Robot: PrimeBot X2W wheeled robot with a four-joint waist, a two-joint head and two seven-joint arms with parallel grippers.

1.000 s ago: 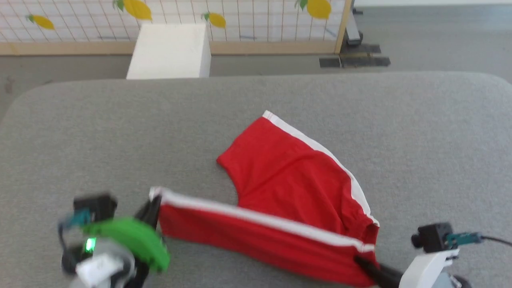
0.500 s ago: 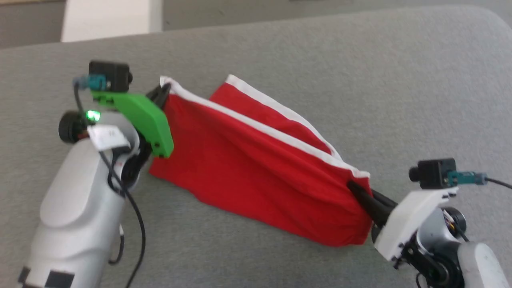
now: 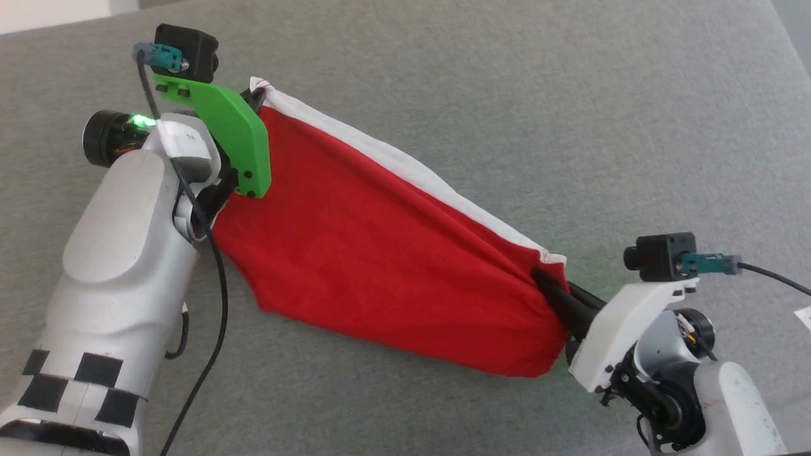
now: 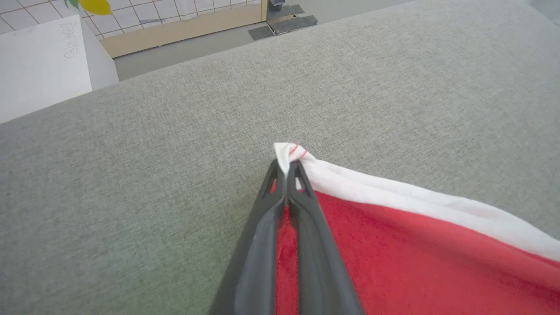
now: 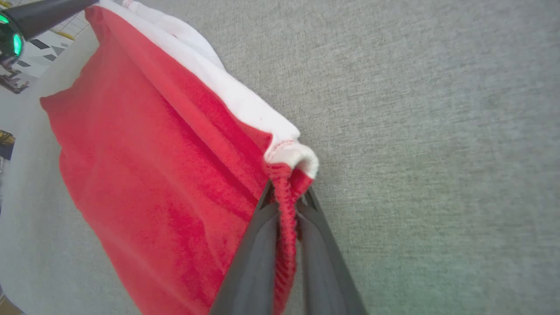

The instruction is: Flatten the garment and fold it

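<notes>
The garment [image 3: 374, 253], red shorts with a white trim band, hangs stretched between both grippers above the grey surface. My left gripper [image 3: 256, 96] is shut on its white-trimmed corner at the upper left; in the left wrist view the fingers [image 4: 286, 168] pinch that corner of the garment [image 4: 415, 245]. My right gripper [image 3: 543, 280] is shut on the gathered waistband end at the lower right. The right wrist view shows the red elastic edge of the garment [image 5: 166, 175] clamped at the gripper [image 5: 286, 192]. The cloth sags in a fold between the two grips.
The grey padded table [image 3: 507, 95] spreads all around. A white box [image 4: 39, 61] and a tiled partition with yellow lemon shapes [image 4: 94, 5] stand beyond its far edge. A small white slip [image 3: 803, 316] lies at the right edge.
Both grippers have carried the garment forward and lowered it a little, so it now hangs doubled between them. The head camera has tilted downward.
</notes>
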